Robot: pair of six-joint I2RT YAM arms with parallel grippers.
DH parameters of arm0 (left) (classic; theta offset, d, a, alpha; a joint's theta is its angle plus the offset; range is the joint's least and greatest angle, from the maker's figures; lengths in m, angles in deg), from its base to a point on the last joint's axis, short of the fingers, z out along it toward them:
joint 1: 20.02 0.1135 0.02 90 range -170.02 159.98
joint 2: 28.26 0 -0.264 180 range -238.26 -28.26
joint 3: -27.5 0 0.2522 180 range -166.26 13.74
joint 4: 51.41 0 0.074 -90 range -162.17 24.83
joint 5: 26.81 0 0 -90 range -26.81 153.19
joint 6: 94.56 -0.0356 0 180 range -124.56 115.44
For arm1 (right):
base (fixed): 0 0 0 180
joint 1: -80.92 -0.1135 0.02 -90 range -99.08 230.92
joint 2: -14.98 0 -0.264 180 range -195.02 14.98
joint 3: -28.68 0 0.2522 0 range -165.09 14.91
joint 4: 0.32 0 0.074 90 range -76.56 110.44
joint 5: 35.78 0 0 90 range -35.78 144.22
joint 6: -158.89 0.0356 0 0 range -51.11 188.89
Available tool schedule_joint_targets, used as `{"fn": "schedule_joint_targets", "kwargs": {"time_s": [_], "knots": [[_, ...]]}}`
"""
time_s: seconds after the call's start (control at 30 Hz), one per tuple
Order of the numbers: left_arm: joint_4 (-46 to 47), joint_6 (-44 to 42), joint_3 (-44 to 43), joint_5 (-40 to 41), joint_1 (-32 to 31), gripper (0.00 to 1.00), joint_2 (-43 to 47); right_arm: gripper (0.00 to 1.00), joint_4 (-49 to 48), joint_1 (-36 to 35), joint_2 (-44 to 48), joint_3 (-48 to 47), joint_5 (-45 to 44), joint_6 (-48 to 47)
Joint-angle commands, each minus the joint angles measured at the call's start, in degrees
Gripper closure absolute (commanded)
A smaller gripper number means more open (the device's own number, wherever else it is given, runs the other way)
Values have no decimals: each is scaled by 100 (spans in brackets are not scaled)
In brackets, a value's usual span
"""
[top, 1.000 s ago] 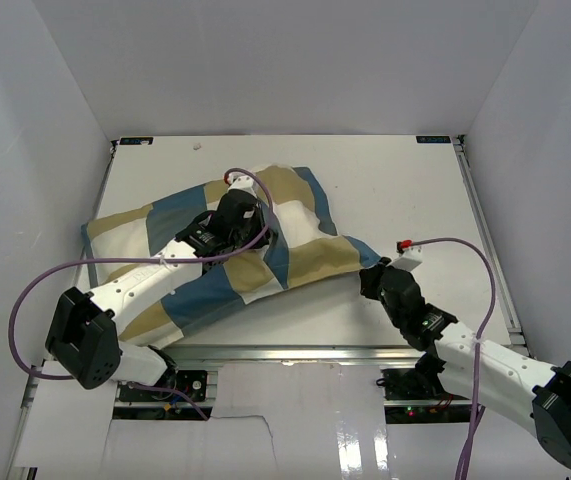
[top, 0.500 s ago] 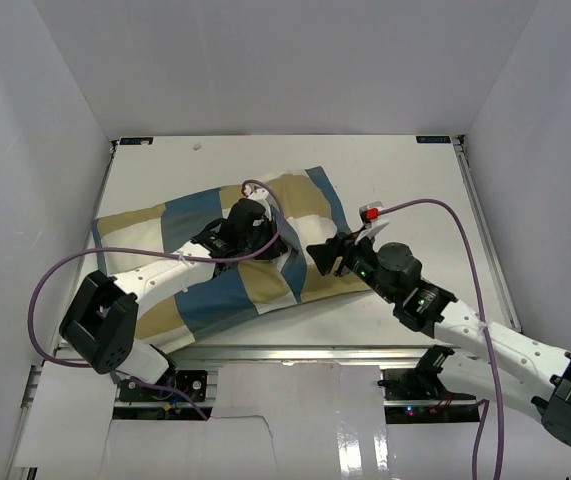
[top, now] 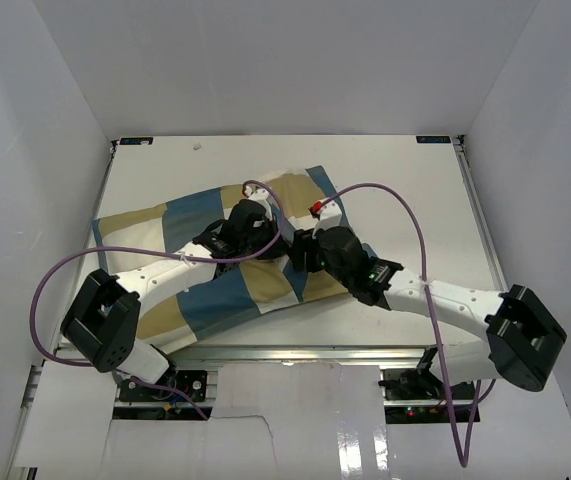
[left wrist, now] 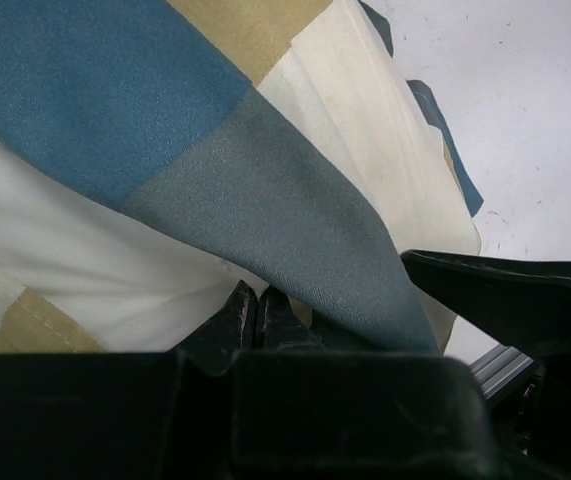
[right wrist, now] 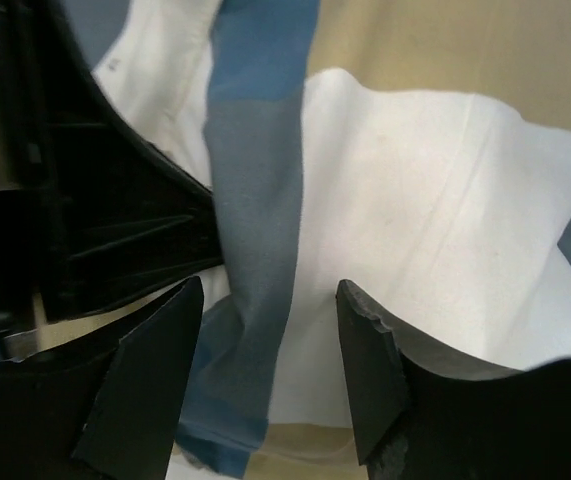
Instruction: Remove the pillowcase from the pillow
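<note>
Checked blue, tan and cream fabric pillowcase (top: pixel 205 275) lies on white surface (top: pixel 405 190), centre toward 8 o'clock. Left hand (left wrist: pixel 255 310) fully closed, pinching its fold. Right hand (right wrist: pixel 268 295) open astride fold, holding nothing.

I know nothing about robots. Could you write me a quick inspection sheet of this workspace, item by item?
Surface: flat white table.
Job's things: checked blue, tan and cream fabric pillowcase lies rumpled mid-table; the white pillow cannot be told apart from the cream blocks.
Clutter: nothing seen.
Hands: left hand shut, apparently pinching the pillowcase; right hand open, its fingers either side of a raised blue fold.
Cables: purple cable on the left arm loops out over the table's left edge; purple cable on the right arm arches over the table.
Surroundings: plain white walls on three sides.
</note>
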Motion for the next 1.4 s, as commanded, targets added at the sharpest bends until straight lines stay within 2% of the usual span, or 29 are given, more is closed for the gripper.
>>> {"fn": "schedule_joint_targets", "kwargs": {"time_s": [0.0, 0.07, 0.17, 0.2, 0.37, 0.57, 0.77, 0.97, 1.07, 1.23, 1.37], "knots": [[292, 38, 5, 104, -64, 100, 301, 39, -35, -18, -187, -101, -512, 12], [230, 29, 23, 219, -55, 100, 389, 44, -64, -18, -319, -73, -617, 82], [-32, 3, -21, 454, -64, 100, 538, 85, 313, 43, -416, -161, -1205, 258], [-112, -15, -47, 500, -55, 100, 599, 92, 384, 148, -390, -161, -1398, 311], [-892, -112, -310, 1070, -46, 100, 1135, 92, 604, 919, 240, 426, -1646, 705], [-1316, -173, -477, 1431, -46, 100, 1400, 92, 622, 1501, 918, 1235, -1690, 935], [-1448, -173, -539, 1704, -46, 100, 1531, 92, 657, 1984, 1043, 1781, -1690, 1243], [-1756, -252, -706, 2144, 24, 100, 1654, 92, 648, 2635, 1296, 2071, -1515, 1164], [-1721, -235, -662, 2118, 51, 100, 1760, 92, 640, 2776, 1341, 2072, -1409, 1111], [-1283, -156, -609, 1634, 51, 100, 2067, 92, 456, 2803, 1174, 2150, -1207, 1155], [-1370, -156, -942, 2053, 51, 100, 2094, 92, 279, 2838, 1130, 2335, -978, 1225]]}}
